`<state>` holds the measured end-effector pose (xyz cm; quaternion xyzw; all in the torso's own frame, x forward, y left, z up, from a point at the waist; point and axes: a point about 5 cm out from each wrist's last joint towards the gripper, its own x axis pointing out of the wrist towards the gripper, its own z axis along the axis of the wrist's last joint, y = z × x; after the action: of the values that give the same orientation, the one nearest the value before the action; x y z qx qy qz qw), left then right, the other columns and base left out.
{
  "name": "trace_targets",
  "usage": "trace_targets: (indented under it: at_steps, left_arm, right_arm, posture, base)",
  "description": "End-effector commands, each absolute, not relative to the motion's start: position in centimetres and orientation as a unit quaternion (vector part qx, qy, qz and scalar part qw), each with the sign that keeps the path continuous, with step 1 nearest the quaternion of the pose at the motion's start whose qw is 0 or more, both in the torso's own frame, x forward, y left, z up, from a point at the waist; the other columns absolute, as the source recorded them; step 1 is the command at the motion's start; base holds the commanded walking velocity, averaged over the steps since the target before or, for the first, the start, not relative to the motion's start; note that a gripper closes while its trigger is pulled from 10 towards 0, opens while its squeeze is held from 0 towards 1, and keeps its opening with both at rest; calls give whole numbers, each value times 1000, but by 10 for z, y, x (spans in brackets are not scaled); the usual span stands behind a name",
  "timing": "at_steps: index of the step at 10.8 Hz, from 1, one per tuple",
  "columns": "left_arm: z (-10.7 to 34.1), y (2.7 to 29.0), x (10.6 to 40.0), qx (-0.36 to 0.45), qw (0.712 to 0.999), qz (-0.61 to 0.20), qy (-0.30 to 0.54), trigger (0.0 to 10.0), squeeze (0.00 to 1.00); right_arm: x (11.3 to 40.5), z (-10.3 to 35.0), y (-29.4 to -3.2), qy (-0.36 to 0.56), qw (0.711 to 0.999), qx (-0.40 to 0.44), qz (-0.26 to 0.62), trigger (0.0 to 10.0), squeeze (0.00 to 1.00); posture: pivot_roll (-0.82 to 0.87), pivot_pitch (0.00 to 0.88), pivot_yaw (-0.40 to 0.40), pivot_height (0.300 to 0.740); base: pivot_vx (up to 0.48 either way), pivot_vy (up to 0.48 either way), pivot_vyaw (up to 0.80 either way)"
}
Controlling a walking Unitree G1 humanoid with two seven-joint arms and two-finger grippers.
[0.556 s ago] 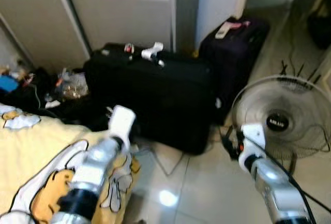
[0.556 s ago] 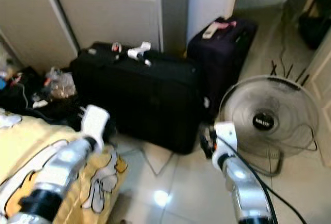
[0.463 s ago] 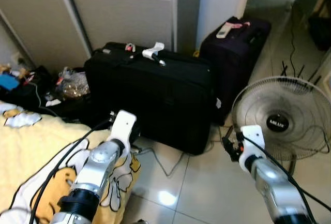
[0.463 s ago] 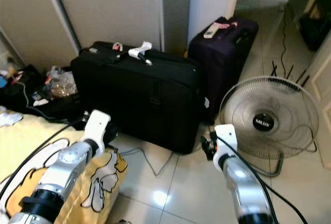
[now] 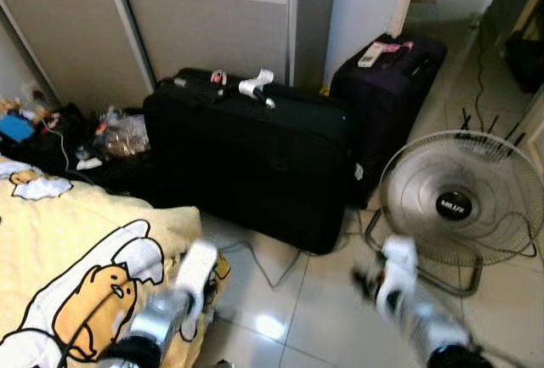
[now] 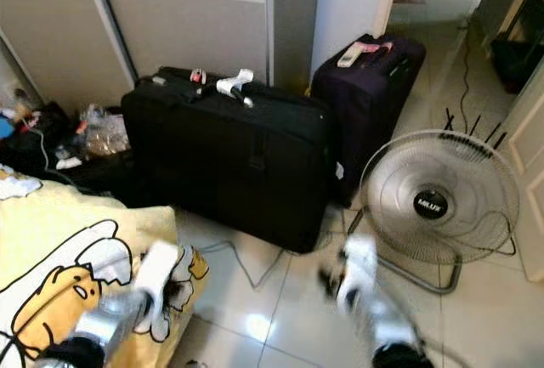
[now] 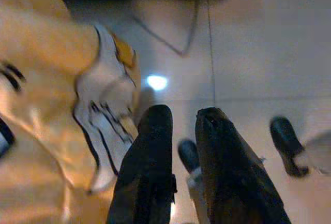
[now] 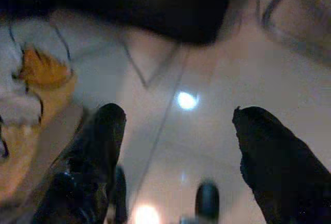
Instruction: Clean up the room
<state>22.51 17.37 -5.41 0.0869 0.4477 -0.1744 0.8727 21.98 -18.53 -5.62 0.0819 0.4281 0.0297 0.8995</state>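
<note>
From the head views, a big black suitcase (image 5: pixel 255 160) stands on the tile floor (image 5: pixel 323 300) beside a smaller dark suitcase (image 5: pixel 387 87), with a fan (image 5: pixel 455 202) near them and a yellow blanket (image 5: pixel 76 266) at the left. Clutter (image 5: pixel 110 134) lies by the sliding doors. Left wrist view: the left gripper (image 7: pixel 181 123) is nearly closed, empty, beside the blanket's edge. Right wrist view: the right gripper (image 8: pixel 178 125) is spread wide over bare tile, holding nothing.
</note>
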Motion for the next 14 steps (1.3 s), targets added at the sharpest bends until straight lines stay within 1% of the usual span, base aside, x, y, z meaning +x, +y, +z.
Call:
trace_targets:
  at_steps: [1,2,3,4,5,6,7,9,14]
  left_arm:
    - [-65,178,209,69,855,-166,486,10000,0]
    - [-79,185,186,30,838,-133,528,10000,0]
    - [-86,187,171,11,828,-123,548,10000,0]
    - [-93,182,154,10,817,-143,558,10000,0]
    - [-98,175,142,16,809,-164,565,10000,0]
    - [-99,174,139,11,806,-164,569,10000,0]
    - [-100,173,137,-2,803,-157,575,10000,0]
    - [-99,171,138,5,799,-172,576,10000,0]
    - [-99,171,138,5,799,-172,576,10000,0]
  right_arm:
    - [212,-64,-181,456,886,80,28,10000,0]
    - [185,-82,-176,521,849,85,17,10000,0]
    - [169,-91,-172,551,831,77,19,10000,0]
    - [152,-99,-163,571,817,79,32,10000,0]
    - [131,-107,-153,585,804,106,21,10000,0]
    - [121,-111,-149,594,795,124,4,10000,0]
    - [115,-113,-147,601,788,132,-2,10000,0]
    - [107,-115,-141,614,776,140,-7,10000,0]
    - [107,-115,-141,614,776,140,-7,10000,0]
  posture:
    - [3,0,53,740]
    - [3,0,54,740]
    - [9,0,50,740]
    - [18,0,41,740]
    - [18,0,40,740]
    - [13,0,44,740]
    - [8,0,48,740]
    - [-1,0,57,740]
    - [-1,0,57,740]
  base:
    - [0,0,0]
    - [0,0,0]
    - [0,0,0]
    - [0,0,0]
    - [0,0,0]
    - [0,0,0]
    - [0,0,0]
    - [0,0,0]
    - [0,0,0]
